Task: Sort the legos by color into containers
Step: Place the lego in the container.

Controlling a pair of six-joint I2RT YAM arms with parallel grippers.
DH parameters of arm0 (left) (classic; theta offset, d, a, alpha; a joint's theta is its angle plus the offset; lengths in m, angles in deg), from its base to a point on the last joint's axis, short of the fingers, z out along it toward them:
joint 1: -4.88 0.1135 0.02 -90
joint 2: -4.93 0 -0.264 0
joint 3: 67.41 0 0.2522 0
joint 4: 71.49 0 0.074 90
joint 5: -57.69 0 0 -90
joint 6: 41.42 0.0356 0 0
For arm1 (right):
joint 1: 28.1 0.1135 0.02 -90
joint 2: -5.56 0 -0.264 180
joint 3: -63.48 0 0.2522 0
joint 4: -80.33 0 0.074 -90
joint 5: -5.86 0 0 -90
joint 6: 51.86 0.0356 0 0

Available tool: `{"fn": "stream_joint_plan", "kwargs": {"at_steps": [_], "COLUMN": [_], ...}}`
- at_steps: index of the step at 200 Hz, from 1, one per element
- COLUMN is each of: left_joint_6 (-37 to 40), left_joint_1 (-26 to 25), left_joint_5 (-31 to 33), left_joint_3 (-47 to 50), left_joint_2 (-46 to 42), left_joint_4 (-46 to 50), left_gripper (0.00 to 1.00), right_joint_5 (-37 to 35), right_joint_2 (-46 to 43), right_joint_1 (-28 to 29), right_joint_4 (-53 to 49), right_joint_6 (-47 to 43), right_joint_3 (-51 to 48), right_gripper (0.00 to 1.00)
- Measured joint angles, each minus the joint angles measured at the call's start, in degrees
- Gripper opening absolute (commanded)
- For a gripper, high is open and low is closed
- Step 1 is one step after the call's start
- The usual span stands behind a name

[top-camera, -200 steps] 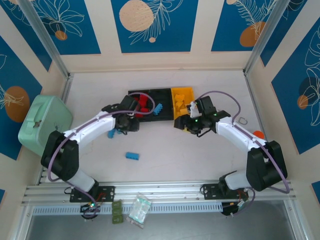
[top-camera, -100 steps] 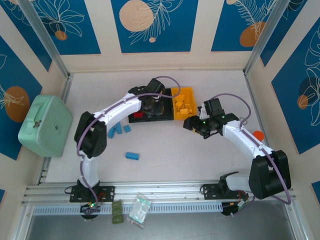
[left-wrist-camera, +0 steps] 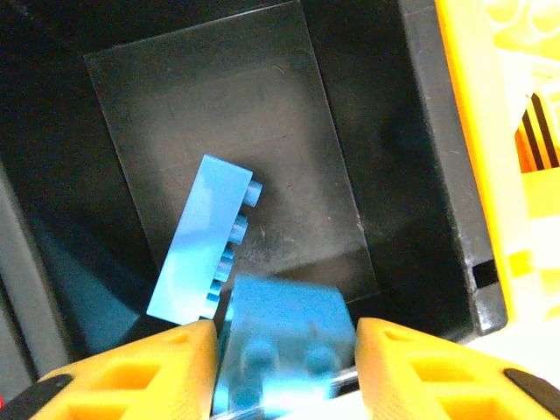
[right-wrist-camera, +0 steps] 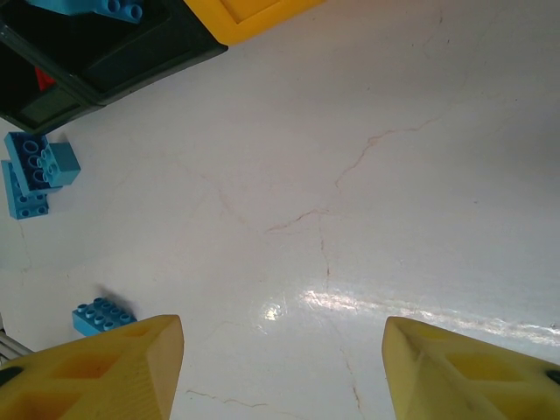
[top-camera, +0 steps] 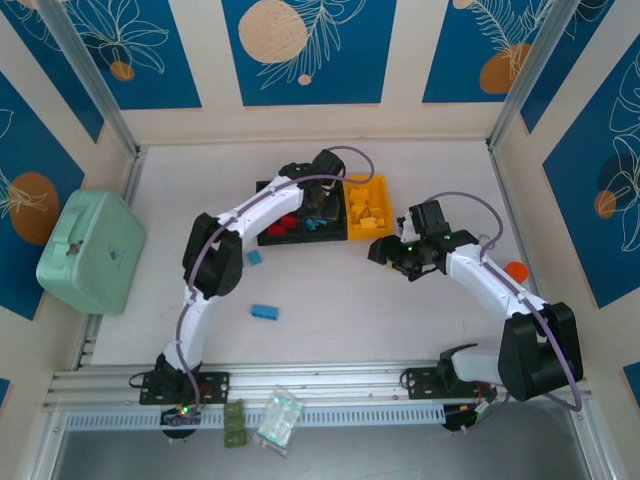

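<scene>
Left pincer (left-wrist-camera: 284, 339) over middle black bin (left-wrist-camera: 420, 175): one blurred blue lego (left-wrist-camera: 289, 328) between its fingers, grip unclear. One flat blue lego (left-wrist-camera: 203, 245) lies inside that bin. Right pincer (right-wrist-camera: 282, 350) gapes beside the bin over bench (right-wrist-camera: 394, 175), with at least three loose blue legos (right-wrist-camera: 103, 315) there.

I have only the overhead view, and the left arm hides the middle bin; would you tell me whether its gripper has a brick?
Observer: Yes. On the left wrist camera a light blue brick sits between the fingers of the left gripper, over the middle black bin. It is blurred, so I cannot tell if it is gripped or dropping.
Operator: Thank you. Is anything in that bin?
Observer: One longer light blue brick lies on its floor, on its side, studs pointing sideways.
Operator: And the right gripper?
Observer: The right gripper is wide open and empty, above bare table.
</scene>
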Motion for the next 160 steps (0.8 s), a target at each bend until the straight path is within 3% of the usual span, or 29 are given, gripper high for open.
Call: {"fn": "stream_joint_plan", "kwargs": {"at_steps": [58,141,160], "left_joint_6": [0.68,2.16,2.14], "left_joint_1": [-0.39,-0.63,-0.59], "left_joint_5": [-0.04,0.17,0.17], "left_joint_3": [1.53,25.88,31.15], "left_joint_2": [-1.81,-25.31,-28.92], "left_joint_4": [-0.15,-3.58,-3.85], "left_gripper": [0.49,0.51,0.53], "right_joint_5": [0.74,3.91,4.61], "right_joint_2": [0.00,-1.11,-1.11], "right_joint_1": [0.17,8.11,9.88], "right_joint_4": [0.02,3.43,4.50], "right_joint_6": [-0.04,-3.52,-4.70], "right_joint_3": [0.02,2.91,3.37], "right_gripper": [0.62,0.63,0.67]}}
